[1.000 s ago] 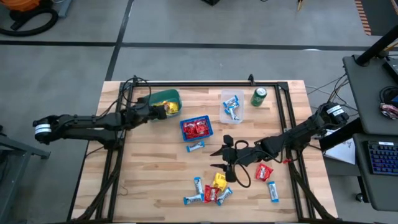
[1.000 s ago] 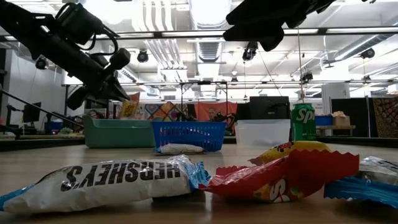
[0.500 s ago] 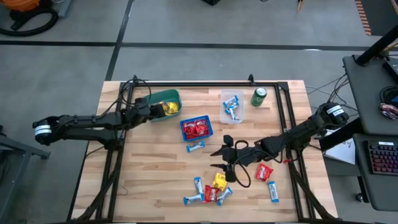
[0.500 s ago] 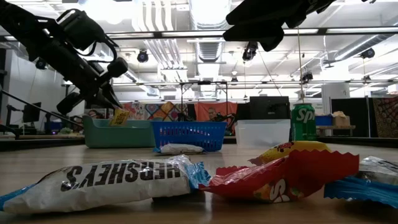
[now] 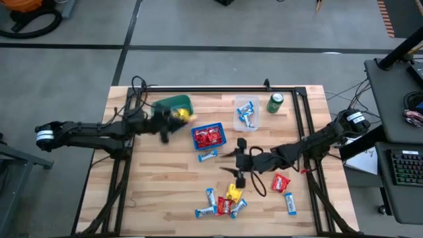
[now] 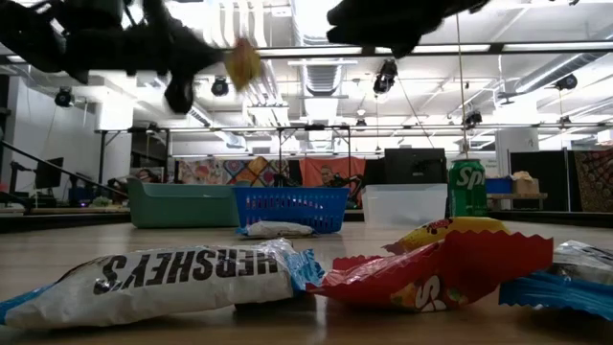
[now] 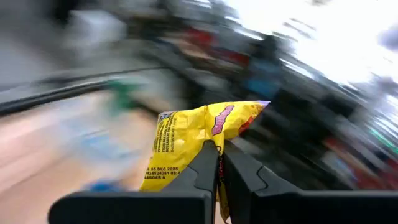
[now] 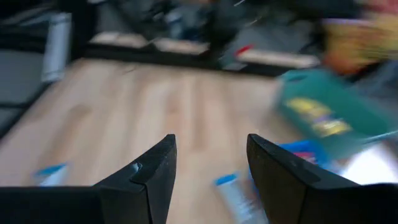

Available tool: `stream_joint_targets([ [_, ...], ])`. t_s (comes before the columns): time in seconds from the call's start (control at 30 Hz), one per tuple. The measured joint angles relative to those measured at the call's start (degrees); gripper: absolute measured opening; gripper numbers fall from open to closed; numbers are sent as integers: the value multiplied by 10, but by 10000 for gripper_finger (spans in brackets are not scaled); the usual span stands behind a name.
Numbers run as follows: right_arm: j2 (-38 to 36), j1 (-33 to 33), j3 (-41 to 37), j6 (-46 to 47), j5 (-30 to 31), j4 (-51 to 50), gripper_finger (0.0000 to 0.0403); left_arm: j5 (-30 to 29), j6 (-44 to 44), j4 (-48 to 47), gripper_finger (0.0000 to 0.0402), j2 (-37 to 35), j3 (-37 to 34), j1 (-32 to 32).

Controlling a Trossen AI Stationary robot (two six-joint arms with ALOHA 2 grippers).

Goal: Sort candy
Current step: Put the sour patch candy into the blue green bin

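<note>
Wooden table (image 5: 165,178), left pincer (image 7: 217,163) clamped on crinkled yellow candy (image 7: 193,140), right pincer (image 8: 208,163) part open, empty.

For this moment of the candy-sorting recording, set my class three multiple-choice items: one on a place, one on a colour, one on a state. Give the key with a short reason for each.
1. Where does the green drink can stand?
A. inside the blue basket
B. on the table beside the clear bin
C. among the loose candies at the near edge

2. What colour are the candies in the blue basket?
A. red
B. yellow
C. blue and white

3. How does the left gripper stand?
A. open and empty
B. shut on the yellow candy
C. shut on a blue-and-white bar

Key:
1 B: in the high view the can stands upright next to the clear bin.
2 A: only red wrappers show inside the basket.
3 B: the left wrist view shows the jaws pinched on the yellow candy, while the right gripper is open and empty.
</note>
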Motion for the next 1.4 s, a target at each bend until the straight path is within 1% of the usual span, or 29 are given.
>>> stream_joint_targets([
  [0.03, 1, -3, 0, -20, 17, 19, 187, 40, 27, 19, 0, 0, 0, -13],
  [0.07, 4, -8, 0, -42, 21, 48, 187, 62, 48, 31, 0, 1, 0, -27],
  [0.1, 6, -12, 0, -65, 16, 78, 187, 67, 65, 39, 0, 1, 0, -41],
  [0.23, 25, -32, 1, -137, -16, 187, 187, 53, 113, 59, 0, 5, 0, -87],
  [0.37, 52, -59, 12, -169, -38, 255, 187, 52, 121, 91, 0, 25, 0, -116],
  [0.57, 84, -86, 53, -179, -110, 255, 187, 50, 118, 131, 0, 79, 0, -150],
  [0.73, 106, -95, 85, -179, -124, 216, 187, 48, 116, 191, 0, 121, 0, -161],
  [0.93, 124, -96, 97, -173, -146, 203, 184, 50, 109, 211, 0, 146, 0, -162],
  [1.0, 124, -96, 98, -170, -147, 205, 173, 50, 107, 210, 0, 149, 0, -162],
  [1.07, 124, -96, 98, -167, -149, 204, 154, 50, 107, 211, 0, 150, 0, -162],
  [1.17, 124, -96, 98, -163, -149, 204, 111, 50, 107, 210, 0, 148, 0, -162],
  [1.33, 123, -98, 98, -164, -149, 196, 24, 49, 105, 209, 0, 144, 0, -162],
  [1.4, 123, -98, 98, -164, -149, 194, 15, 49, 100, 206, 0, 143, 0, -161],
])
